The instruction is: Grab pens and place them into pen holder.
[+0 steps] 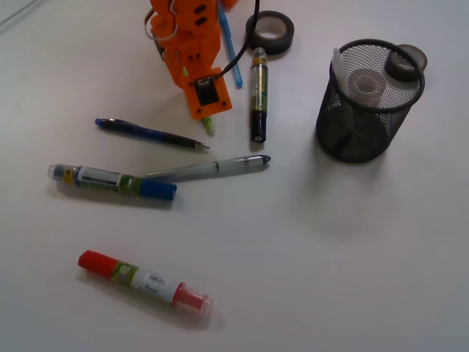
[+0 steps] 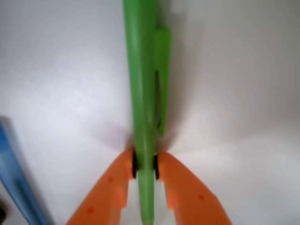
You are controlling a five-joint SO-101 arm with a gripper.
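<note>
Pincer (image 2: 145, 168) clamped on the lime green pen (image 2: 143, 84), its long axis vertical in the wrist frame; pen holder (image 1: 368, 103) stands well apart, at upper right of the front frame, on the counter (image 1: 330, 257).

You get bright, even light with faint shadows; your wrist view blurs the lime green plastic pen (image 2: 143, 93).

Arm colour: bright orange plastic, blocky printed segments.
Hand (image 2: 145, 168): two orange tapering fingers (image 2: 110, 192) with small black pads at the tips.
Cables: white, red and black wires.
Module: black square set in an orange frame.
</note>
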